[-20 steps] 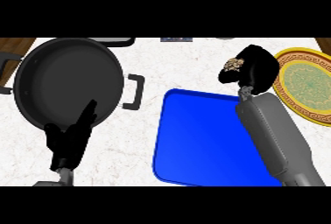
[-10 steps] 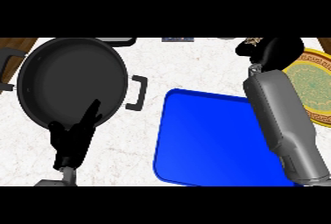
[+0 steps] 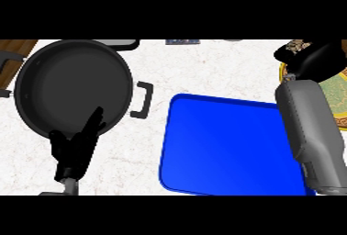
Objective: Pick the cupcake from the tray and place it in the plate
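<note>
While the left hand (image 3: 75, 153) rests open by the pan (image 3: 71, 87), the right hand (image 3: 313, 59), fingers curled round the cupcake (image 3: 296, 46), holds it off the tray (image 3: 227, 147), at the plate's (image 3: 338, 87) upper left edge, with the plate's middle lying down and to the right.

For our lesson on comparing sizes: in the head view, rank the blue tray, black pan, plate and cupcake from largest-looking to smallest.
1. Blue tray and black pan: too alike to rank.
2. Plate: partly hidden by the right forearm and cut off, so unsure.
3. Cupcake, held in the right hand.
</note>
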You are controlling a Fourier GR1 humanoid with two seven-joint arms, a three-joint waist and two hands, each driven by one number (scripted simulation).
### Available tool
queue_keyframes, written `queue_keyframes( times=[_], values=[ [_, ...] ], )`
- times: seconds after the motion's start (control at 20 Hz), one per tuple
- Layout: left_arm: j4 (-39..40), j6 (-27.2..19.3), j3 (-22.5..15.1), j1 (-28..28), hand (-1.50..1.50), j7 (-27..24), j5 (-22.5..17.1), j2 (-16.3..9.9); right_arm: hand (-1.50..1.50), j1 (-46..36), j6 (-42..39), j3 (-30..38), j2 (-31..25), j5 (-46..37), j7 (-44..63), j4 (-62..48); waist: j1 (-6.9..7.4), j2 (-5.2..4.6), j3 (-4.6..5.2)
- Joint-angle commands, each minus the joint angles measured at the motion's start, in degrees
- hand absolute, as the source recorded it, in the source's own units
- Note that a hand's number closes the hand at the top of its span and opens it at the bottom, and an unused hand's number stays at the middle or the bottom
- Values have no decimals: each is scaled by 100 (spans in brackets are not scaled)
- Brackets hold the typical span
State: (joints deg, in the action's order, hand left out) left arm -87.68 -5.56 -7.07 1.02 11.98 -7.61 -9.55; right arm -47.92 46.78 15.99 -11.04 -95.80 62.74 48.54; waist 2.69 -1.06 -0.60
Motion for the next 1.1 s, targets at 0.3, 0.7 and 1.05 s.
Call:
queue_keyframes(
  times=[0.3, 0.7, 1.05],
  values=[
    [273, -17, -200, -7, 0, 165, 18, 289, 150, 388, 1733, 1392, -637, -206, 275, -767, -108, -17, 44],
    [405, 131, -6, -138, 0, 142, -11, 150, 150, 207, 2477, 1758, -1296, 542, -591, -1929, -79, 3, 42],
    [298, 164, 21, -19, 0, 236, -117, 193, -150, 201, 1096, 2269, -1516, 1975, -1232, -2870, -65, -21, 17]
  ],
)
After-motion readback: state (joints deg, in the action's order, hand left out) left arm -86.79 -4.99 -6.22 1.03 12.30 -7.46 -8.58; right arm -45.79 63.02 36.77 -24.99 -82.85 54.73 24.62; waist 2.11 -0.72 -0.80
